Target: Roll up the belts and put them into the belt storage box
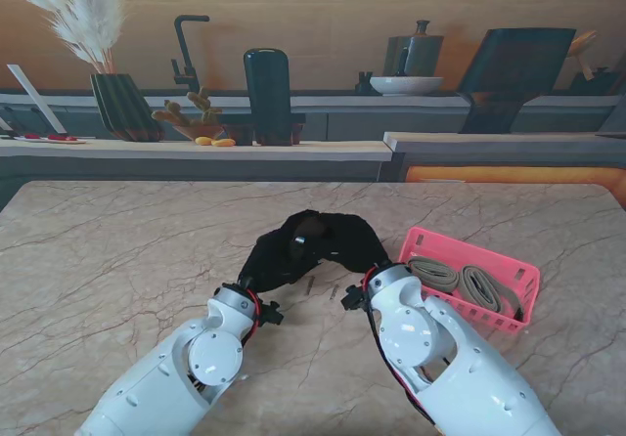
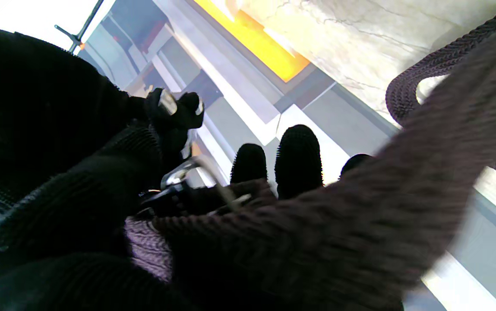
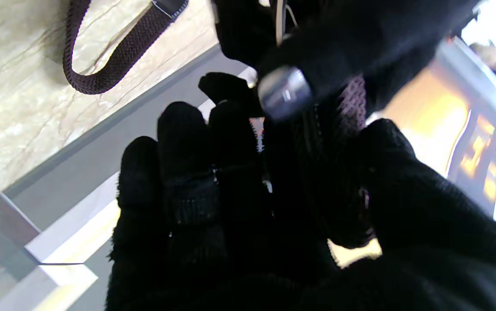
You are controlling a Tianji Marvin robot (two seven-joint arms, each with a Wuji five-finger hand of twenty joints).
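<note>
Belt [image 2: 360, 224] held between both hands; direction unclear.

Belt [image 2: 360, 224] woven, rough; box [image 1: 509, 272] pink plastic; table [image 1: 117, 260] polished marble.

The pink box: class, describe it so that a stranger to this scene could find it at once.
Start at the marble table and look to the robot's right, just beside its right hand. There sits the pink box, a slatted plastic basket holding two rolled tan belts. It is the only brightly coloured thing on the table.
</note>
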